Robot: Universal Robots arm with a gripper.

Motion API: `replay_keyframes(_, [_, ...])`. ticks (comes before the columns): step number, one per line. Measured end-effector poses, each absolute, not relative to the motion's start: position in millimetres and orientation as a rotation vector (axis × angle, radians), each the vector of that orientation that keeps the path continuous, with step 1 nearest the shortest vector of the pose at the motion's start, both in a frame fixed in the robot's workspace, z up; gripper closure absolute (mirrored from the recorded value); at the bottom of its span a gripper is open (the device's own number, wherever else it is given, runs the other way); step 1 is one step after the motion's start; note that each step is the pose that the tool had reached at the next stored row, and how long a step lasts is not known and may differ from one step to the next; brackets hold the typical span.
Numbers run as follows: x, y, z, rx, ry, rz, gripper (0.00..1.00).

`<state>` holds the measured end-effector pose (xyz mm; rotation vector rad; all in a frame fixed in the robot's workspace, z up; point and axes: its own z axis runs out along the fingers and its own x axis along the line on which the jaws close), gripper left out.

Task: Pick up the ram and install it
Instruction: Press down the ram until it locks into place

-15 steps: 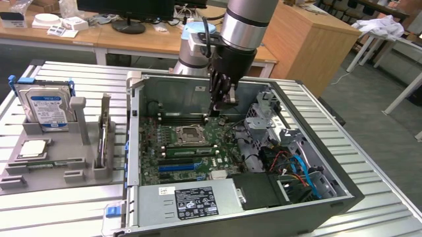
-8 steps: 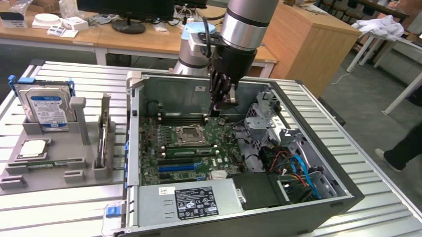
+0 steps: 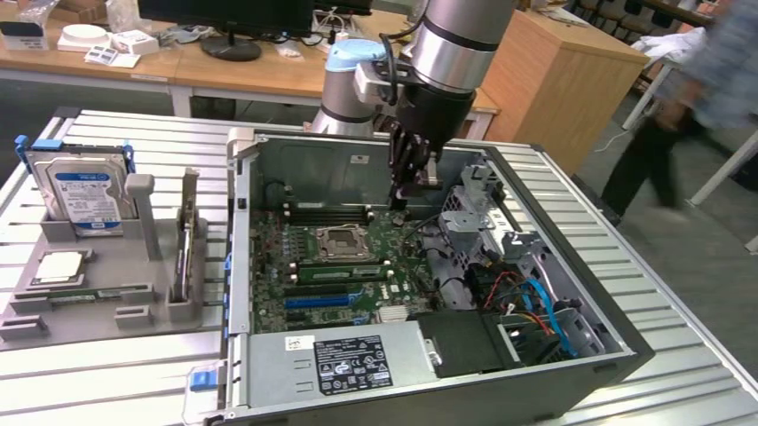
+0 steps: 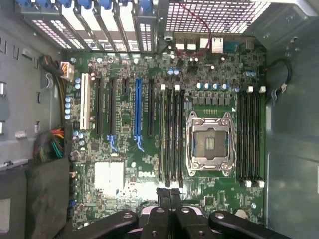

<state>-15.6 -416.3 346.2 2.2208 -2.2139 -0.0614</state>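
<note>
Computer case (image 3: 556,355) lies open on its side on a ribbed metal counter (image 3: 106,390). It holds a green motherboard (image 3: 409,266) with an open, empty CPU socket (image 3: 343,240), flanked on two sides by banks of dark memory slots (image 4: 172,134). A long blue slot (image 4: 138,107) sits among black expansion slots. Toward the case's near edge is a grey power supply (image 3: 272,359) with a black-and-white label (image 3: 351,362), whose print is too small to read. Blue cables (image 3: 539,297) curl in the compartment at the exterior view's right. The gripper (image 3: 406,197) hangs well above the board, near the ends of the memory slots. Its black fingertips (image 4: 163,195) are pressed together with nothing between them. On the counter at the exterior view's left stands a grey holder (image 3: 89,244) with several pockets. A hard drive (image 3: 83,191) stands upright in the rear one, its blue-and-white label unreadable. A square processor (image 3: 59,266) lies flat in front of it. An expansion card (image 3: 187,240) stands on edge in the pocket nearest the case. The ram (image 3: 89,291) lies as a thin green strip in the low front slot, well apart from the gripper. Behind the counter is a wooden desk (image 3: 284,67) with a monitor base (image 3: 231,46), and a blurred person (image 3: 698,89) stands at the exterior view's right.
</note>
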Motion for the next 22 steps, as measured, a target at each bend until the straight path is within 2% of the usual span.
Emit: replay_keyframes(22, [-15.4, -416.3, 320.1, 2.221, -2.214, -0.061, 0.89])
